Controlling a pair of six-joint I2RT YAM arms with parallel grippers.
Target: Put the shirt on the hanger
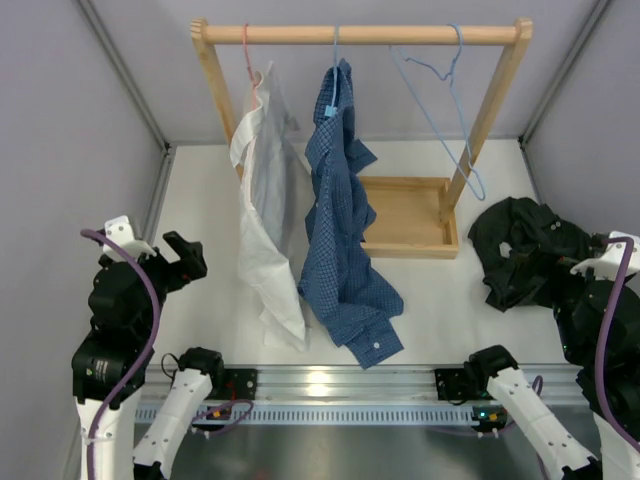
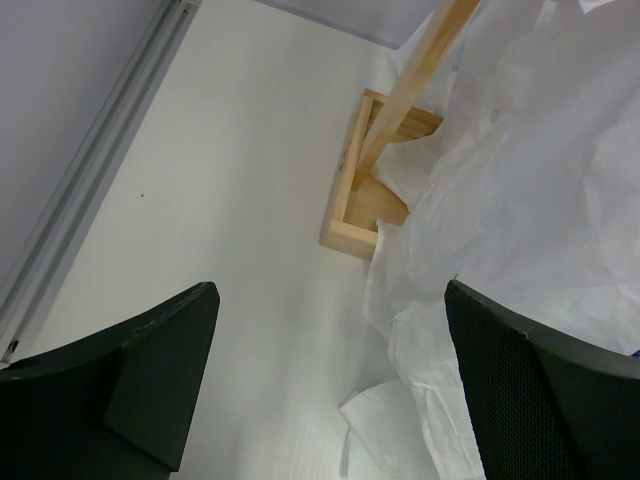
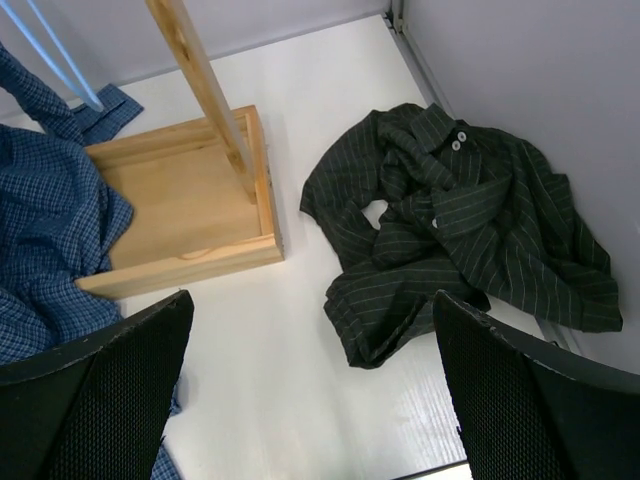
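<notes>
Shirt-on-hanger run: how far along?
Done: nothing. The shirt lies crumpled on the table, and the hanger hangs bare on the rail. In hand: nothing; the left pincer and right pincer are both open and empty, the right one near the shirt. Left: grasp the shirt and dress it onto the hanger.

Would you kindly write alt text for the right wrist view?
A crumpled black pinstriped button-up shirt lies on the white table, right of a wooden tray. A blue checked shirt drapes at left; two black fingers stand apart below.
</notes>
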